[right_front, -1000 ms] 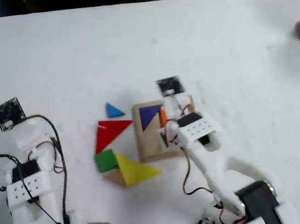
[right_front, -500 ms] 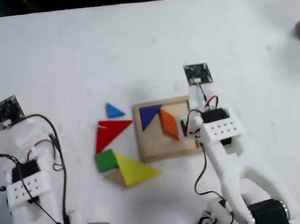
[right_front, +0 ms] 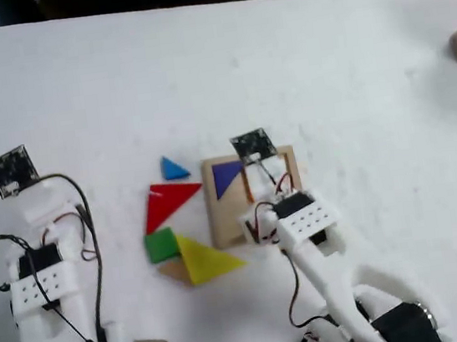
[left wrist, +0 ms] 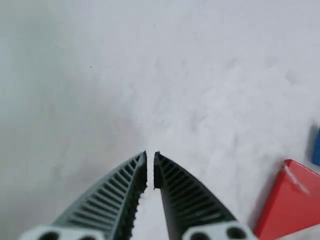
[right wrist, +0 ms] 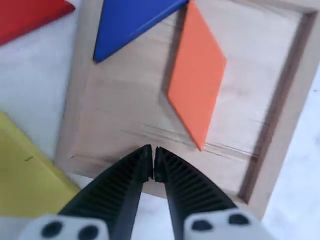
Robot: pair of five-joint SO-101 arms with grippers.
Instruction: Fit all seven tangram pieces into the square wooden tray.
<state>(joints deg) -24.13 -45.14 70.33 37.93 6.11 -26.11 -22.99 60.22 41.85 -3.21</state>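
- High view: the square wooden tray (right_front: 215,216) lies near the middle of the worktop (right_front: 199,74), a little toward its near edge.
- A big blue triangle (right_front: 227,176) lies in the tray's far left corner, and a strip of the orange piece (right_front: 248,183) shows just beside it.
- My right arm (right_front: 303,222) hangs over the tray's near right part and covers it.
- Left of the tray, on the bare worktop, lie a small blue triangle (right_front: 173,169), a red triangle (right_front: 165,203), a green square (right_front: 161,245) and a yellow triangle (right_front: 205,260). A tan piece (right_front: 171,271) touches the yellow one.
- My left arm (right_front: 45,279) stands near the worktop's left edge, well apart from the pieces.
- Left wrist view: my left claw (left wrist: 150,155) is closed tip to tip and has hold of nothing. It hangs over bare worktop, with the red triangle (left wrist: 290,205) off to one side.
- Right wrist view: my right claw (right wrist: 151,150) is also pressed closed and empty, its tips over the tray's (right wrist: 75,100) floor close to one rim.
- The big blue triangle (right wrist: 125,22) and the orange piece (right wrist: 197,82), a slanted four-sided one, lie flat inside the tray, nearly touching.
- The red triangle (right wrist: 25,17) and the yellow triangle (right wrist: 25,185) lie outside the rim.
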